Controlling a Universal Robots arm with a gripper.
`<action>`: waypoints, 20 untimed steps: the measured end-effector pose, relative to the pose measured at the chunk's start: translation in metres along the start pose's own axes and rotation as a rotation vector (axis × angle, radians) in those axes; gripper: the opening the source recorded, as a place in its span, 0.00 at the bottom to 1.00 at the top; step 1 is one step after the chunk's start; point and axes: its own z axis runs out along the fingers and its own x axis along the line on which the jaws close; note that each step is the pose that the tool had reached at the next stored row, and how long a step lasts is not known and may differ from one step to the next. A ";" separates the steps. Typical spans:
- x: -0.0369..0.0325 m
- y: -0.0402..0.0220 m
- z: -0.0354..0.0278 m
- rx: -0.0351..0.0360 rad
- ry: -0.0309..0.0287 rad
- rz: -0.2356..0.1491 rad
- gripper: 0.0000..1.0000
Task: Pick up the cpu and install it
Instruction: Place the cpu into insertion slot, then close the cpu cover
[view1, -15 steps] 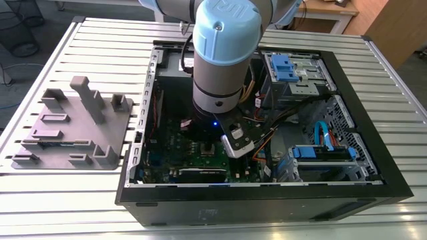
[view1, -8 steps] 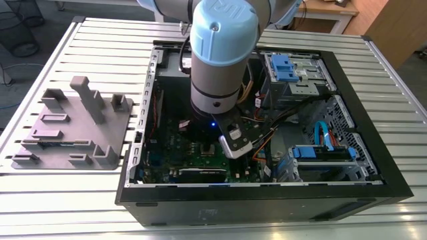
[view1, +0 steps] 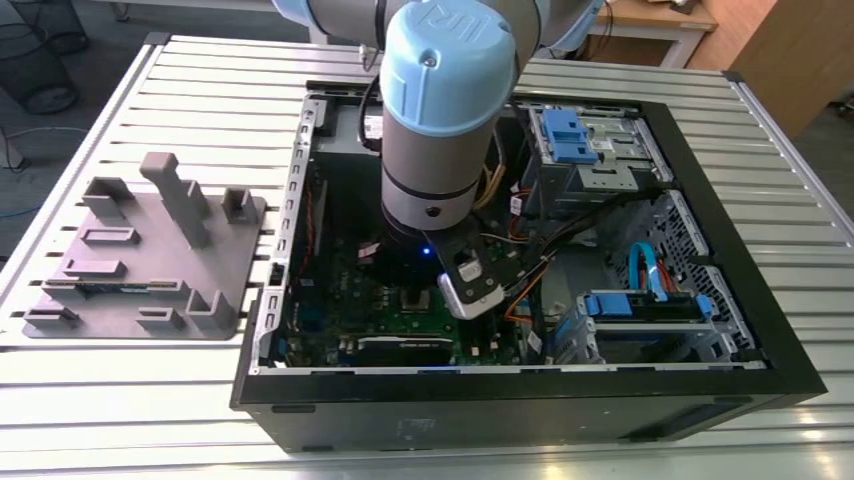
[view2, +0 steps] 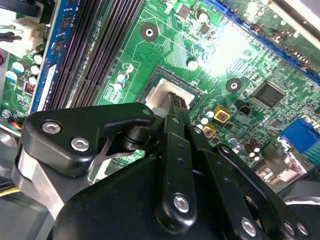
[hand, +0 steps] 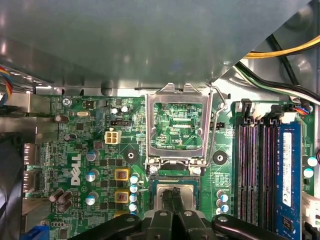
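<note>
One cpu down at its socket, the gripper closed over it

On the exterior view's left, the desk carries one grey rack, with one open computer case mid-frame. In the first wrist view one gripper, fingers together, seems to touch the one cpu in its socket, beside one raised metal frame. It is best kept level, square and unforced.
</note>
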 end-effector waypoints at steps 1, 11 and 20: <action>0.0000 0.0001 -0.0004 -0.0004 -0.0002 0.000 0.11; 0.0001 0.0010 -0.0246 -0.0004 -0.0007 0.014 0.11; 0.0000 0.0009 -0.0224 -0.0005 -0.0011 0.024 0.11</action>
